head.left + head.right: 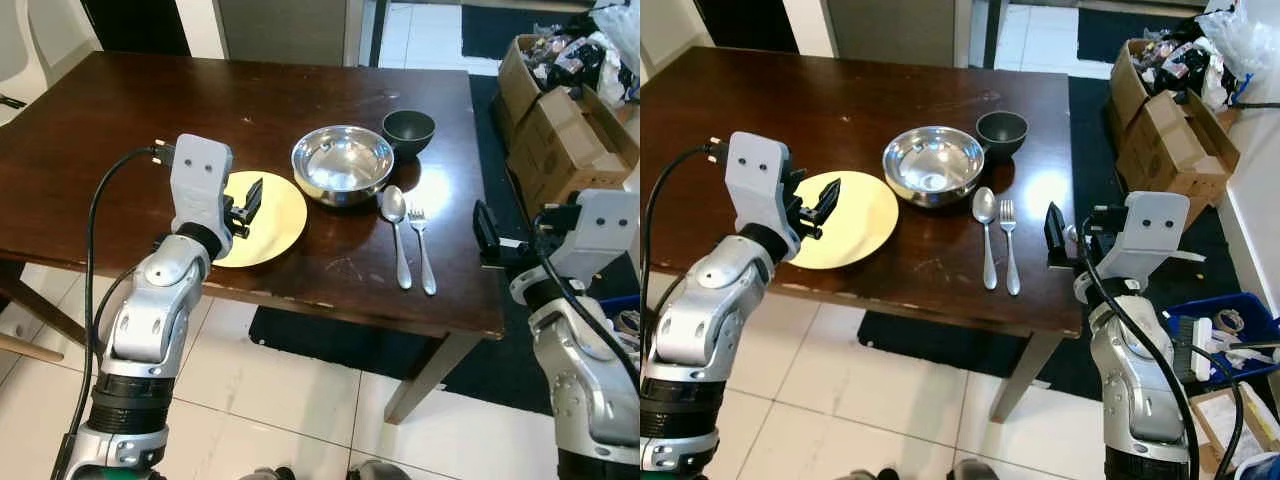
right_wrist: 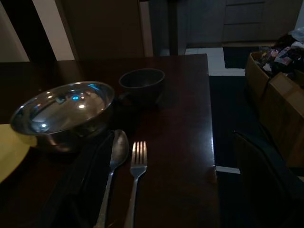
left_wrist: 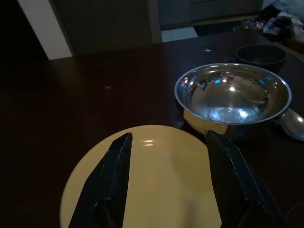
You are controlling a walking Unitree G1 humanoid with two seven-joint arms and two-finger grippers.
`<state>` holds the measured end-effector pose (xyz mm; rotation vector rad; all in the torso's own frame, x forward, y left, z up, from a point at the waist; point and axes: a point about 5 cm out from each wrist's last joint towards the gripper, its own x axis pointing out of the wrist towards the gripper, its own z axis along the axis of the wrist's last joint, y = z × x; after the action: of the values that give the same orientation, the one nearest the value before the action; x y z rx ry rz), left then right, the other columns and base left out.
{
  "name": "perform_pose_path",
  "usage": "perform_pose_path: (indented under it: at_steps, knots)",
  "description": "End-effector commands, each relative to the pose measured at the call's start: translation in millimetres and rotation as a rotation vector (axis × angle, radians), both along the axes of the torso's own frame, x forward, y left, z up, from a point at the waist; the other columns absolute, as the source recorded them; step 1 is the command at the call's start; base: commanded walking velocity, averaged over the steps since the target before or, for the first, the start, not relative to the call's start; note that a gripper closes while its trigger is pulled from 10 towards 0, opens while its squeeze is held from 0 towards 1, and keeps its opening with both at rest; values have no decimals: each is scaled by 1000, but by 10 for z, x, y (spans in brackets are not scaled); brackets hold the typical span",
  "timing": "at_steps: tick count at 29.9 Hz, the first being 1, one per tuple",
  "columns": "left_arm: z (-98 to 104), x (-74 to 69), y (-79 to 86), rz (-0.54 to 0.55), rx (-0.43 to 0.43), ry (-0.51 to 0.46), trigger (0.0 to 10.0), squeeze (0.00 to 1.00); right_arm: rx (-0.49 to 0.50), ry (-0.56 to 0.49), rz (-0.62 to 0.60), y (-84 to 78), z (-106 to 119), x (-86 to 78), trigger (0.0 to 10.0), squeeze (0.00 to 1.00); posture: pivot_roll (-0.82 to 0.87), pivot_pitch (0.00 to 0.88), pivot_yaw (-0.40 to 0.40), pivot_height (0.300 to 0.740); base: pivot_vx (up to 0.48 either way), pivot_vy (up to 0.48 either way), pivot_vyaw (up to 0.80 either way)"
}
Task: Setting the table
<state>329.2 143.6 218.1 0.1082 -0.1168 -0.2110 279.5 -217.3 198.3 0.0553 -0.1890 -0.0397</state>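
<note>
We see a dark wooden table with a yellow plate lying near its front edge, and our left gripper hovers just above that plate with its two black fingers spread apart and nothing between them. Just beside the plate, toward the table's right edge, sits a steel bowl, and a small dark bowl stands just behind it, near the right edge. In front of the steel bowl a spoon and a fork lie side by side, handles pointing to the front edge, the fork nearer the right edge. Our right gripper hangs off the table's front right corner, above the floor, and its fingers are spread apart. Cardboard boxes stand on the floor beyond the right edge.
</note>
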Motion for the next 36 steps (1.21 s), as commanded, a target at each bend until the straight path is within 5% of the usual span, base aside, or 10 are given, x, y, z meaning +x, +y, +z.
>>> perform_pose_path:
  at_steps: [1, 10, 25, 36]
  knots:
    - [-37, 11, 60, 26, 2, 16, 10000, 0, 13, 14, 2, 4, -44, -17, 10000, 0, -179, 54, 104, 740, 435, 0, 0]
    - [-41, 16, 65, 25, 7, 18, 10000, 0, 12, 16, -3, -3, -48, -27, 10000, 0, -180, 58, 106, 740, 455, 0, 0]
    - [86, -58, 39, -292, 117, 34, 10000, 0, -125, 126, 105, -16, -148, -46, 10000, 0, -174, 63, 103, 740, 0, 0, 0]
    - [127, -77, -15, -347, 123, 24, 10000, 0, -128, 152, 158, 47, -187, -66, 10000, 0, -173, 68, 104, 740, 0, 0, 0]
